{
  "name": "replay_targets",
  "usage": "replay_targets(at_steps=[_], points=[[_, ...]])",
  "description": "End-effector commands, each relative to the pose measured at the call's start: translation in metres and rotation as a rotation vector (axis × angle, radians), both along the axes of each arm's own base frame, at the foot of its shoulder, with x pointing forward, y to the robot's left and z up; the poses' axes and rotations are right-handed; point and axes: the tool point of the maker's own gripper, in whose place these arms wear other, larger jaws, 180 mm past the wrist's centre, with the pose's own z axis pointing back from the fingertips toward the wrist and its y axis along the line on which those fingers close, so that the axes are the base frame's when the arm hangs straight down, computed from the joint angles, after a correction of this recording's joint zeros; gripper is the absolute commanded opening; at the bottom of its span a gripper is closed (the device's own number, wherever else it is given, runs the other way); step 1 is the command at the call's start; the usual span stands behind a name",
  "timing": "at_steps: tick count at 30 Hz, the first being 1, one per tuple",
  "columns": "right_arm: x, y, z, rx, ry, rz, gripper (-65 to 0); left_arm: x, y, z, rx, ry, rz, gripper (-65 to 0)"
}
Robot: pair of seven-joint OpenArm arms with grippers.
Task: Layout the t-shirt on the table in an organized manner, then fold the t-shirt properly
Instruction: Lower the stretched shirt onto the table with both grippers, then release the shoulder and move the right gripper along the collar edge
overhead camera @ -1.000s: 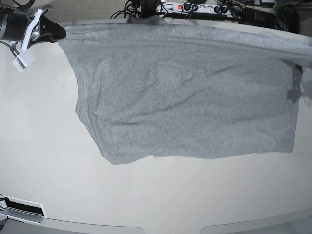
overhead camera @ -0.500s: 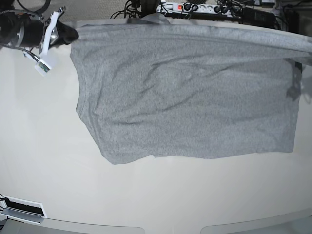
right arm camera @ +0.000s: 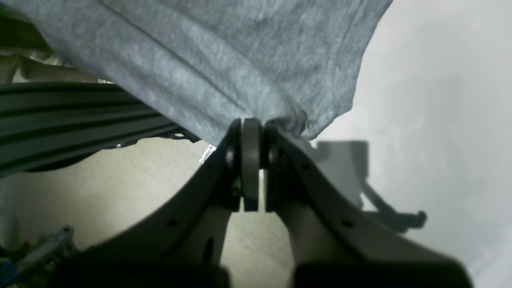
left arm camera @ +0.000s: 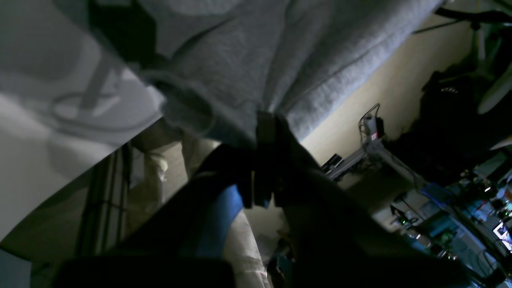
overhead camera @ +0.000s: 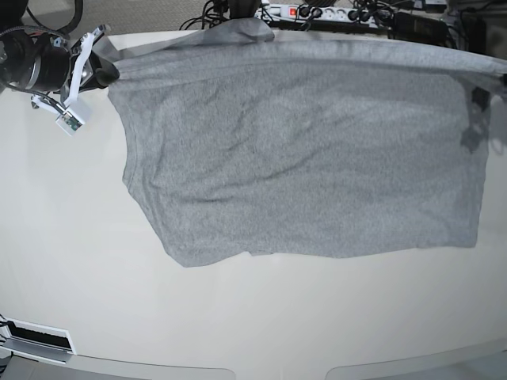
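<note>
Both grippers clamped on cloth. Right gripper (right arm camera: 253,132) has its jaws pinched together on a bunched corner of the grey t-shirt (overhead camera: 309,150); in the base view it sits at the far-left corner of the table (overhead camera: 71,261), holding the shirt's upper-left corner at the table's far edge. Left gripper (left arm camera: 267,124) is also clenched on a gathered fold of shirt fabric; the wrist view is dark, but the cloth clearly fans out from the closed fingertips. In the base view that arm is mostly out of frame at the far right; only a dark bit shows near the shirt's upper-right corner.

Shirt state: spread wide across the far half of the table, plain grey side facing the camera, no lettering visible. Top edge is stretched in a taut band between the two grip points along the far side. The lower body lies on the tabletop, its near edge roughly straight on the right and curving up on the left side. Diagonal wrinkles run across the upper-left area. A small lump of cloth pokes up past the far edge, left of centre.

Behind the table: a power strip (overhead camera: 305,12) with a red switch and a tangle of cables. A white bracket with a small circuit board is mounted on the right arm's wrist.
</note>
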Motion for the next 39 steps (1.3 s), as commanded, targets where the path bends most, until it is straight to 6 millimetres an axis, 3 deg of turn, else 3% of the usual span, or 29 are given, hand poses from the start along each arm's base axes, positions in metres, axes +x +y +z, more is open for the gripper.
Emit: replay_targets(at_steps=[1, 5, 10, 16, 30, 38, 39], points=[[0.008, 0.000, 0.008, 0.017, -0.041, 0.001, -65.0, 0.008, 0.012, 0.010, 0.052, -0.012, -0.031, -65.0], [0.014, 0.004, 0.012, 0.041, -0.075, -0.010, -65.0, 0.007, 0.025, 0.008, 0.122, -0.012, -0.058, -65.0], [0.020, 0.007, 0.017, 0.072, -0.112, -0.022, -65.0, 0.029, 0.030, 0.004, 0.153, -0.138, -0.064, -65.0], [0.026, 0.007, 0.019, 0.073, -0.136, -0.026, -65.0, 0.036, 0.039, 0.003, 0.202, -0.180, -0.090, -65.0], [0.046, 0.013, 0.028, 0.090, -0.197, -0.039, -65.0, 0.087, 0.013, -0.003, 0.104, -0.469, -0.040, -65.0], [0.048, 0.015, 0.029, 0.099, -0.204, -0.045, -65.0, 0.091, 0.016, -0.003, 0.130, -0.487, -0.056, -65.0], [0.049, 0.015, 0.029, 0.099, -0.207, -0.045, -65.0, 0.091, 0.016, -0.003, 0.125, -0.491, -0.054, -61.9]])
